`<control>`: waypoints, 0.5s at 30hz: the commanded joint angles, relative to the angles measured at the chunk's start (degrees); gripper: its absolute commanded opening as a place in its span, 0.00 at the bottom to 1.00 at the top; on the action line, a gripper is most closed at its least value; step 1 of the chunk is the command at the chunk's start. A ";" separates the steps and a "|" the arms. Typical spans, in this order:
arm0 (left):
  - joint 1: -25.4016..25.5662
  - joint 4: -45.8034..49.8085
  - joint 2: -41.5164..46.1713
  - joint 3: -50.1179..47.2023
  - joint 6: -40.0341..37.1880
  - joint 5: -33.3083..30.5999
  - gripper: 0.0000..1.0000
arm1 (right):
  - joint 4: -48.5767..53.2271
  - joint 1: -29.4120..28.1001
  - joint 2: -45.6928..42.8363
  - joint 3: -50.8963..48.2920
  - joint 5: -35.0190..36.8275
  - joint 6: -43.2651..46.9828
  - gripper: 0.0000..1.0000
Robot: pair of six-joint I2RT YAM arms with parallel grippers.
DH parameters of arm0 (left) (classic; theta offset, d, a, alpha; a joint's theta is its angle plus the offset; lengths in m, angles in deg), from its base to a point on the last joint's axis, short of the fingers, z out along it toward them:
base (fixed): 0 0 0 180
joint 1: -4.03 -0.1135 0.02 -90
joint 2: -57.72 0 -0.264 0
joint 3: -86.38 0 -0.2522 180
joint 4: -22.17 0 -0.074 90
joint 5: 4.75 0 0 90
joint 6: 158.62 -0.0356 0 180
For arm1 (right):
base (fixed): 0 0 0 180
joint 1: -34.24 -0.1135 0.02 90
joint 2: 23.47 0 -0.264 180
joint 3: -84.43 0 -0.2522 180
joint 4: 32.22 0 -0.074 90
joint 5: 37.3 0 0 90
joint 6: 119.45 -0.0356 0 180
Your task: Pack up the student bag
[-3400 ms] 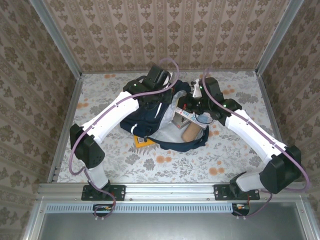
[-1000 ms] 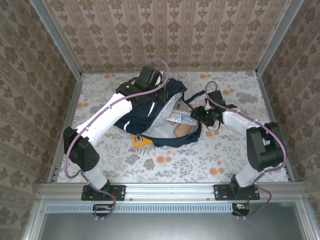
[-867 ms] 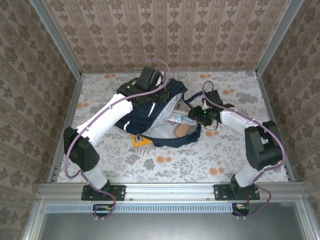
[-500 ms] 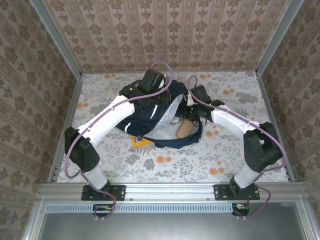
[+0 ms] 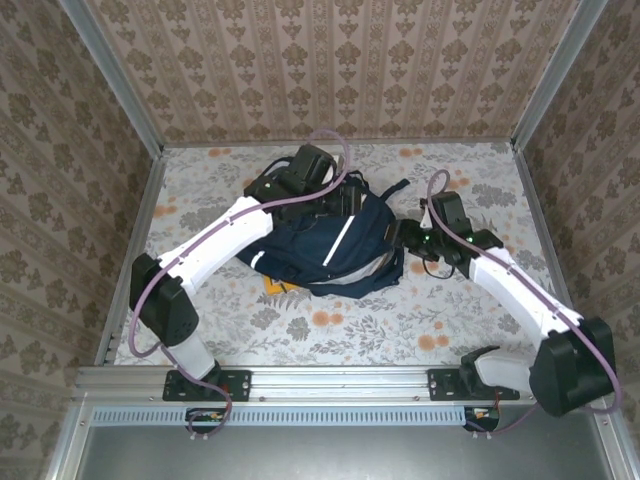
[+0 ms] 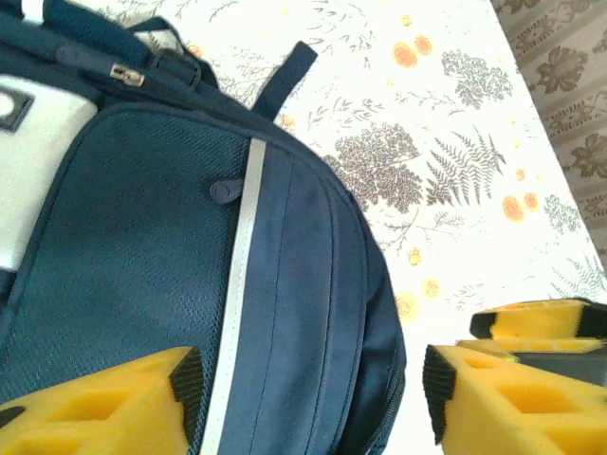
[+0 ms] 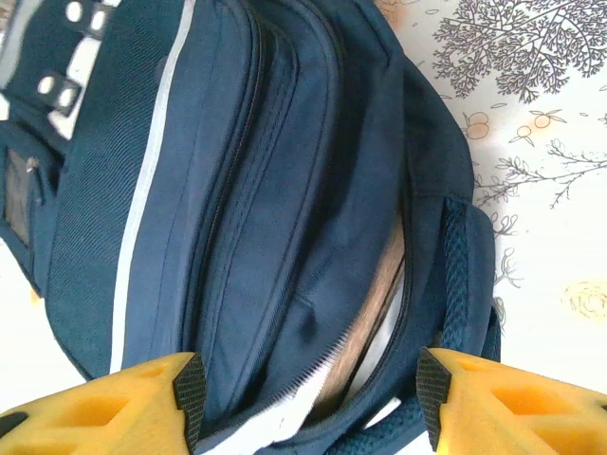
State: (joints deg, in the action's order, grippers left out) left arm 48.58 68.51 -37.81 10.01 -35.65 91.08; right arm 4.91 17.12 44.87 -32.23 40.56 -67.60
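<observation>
The student bag lies flat mid-table, navy with a thin white stripe, its front flap down over the opening. My left gripper hovers over the bag's far end. In the left wrist view its yellow fingers stand apart above the front panel, and the left gripper is open with nothing held. My right gripper is at the bag's right edge, and the right gripper is also open and holding nothing. Below it the bag shows a partly open zip with a tan item and pale lining inside.
A yellow flat object pokes out from under the bag's near-left edge. Dark straps trail off the bag's far side. The floral tablecloth is bare in front of the bag. Patterned walls enclose the table on three sides.
The left gripper has let go of the bag's flap, which has dropped over the opening. The right gripper has pulled back out of the bag to the right and opened wider.
</observation>
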 commanded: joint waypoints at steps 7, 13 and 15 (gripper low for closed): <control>-7.64 -0.10 18.07 -19.47 5.94 -0.14 0.84 | 1.93 -7.14 -7.24 -4.31 6.00 -2.59 0.64; -19.25 -1.83 27.54 -36.02 12.55 4.30 0.62 | 1.36 -15.09 -6.01 -3.38 10.89 -3.77 0.64; -23.91 -2.81 28.26 -40.44 14.12 7.22 0.63 | 1.33 -18.02 -4.83 -2.23 12.63 -3.62 0.64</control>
State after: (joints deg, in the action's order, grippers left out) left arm 28.67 66.68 -10.55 -26.14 -25.69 94.00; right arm 5.59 1.75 38.75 -35.79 48.58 -70.35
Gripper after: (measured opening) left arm 0.628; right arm 0.637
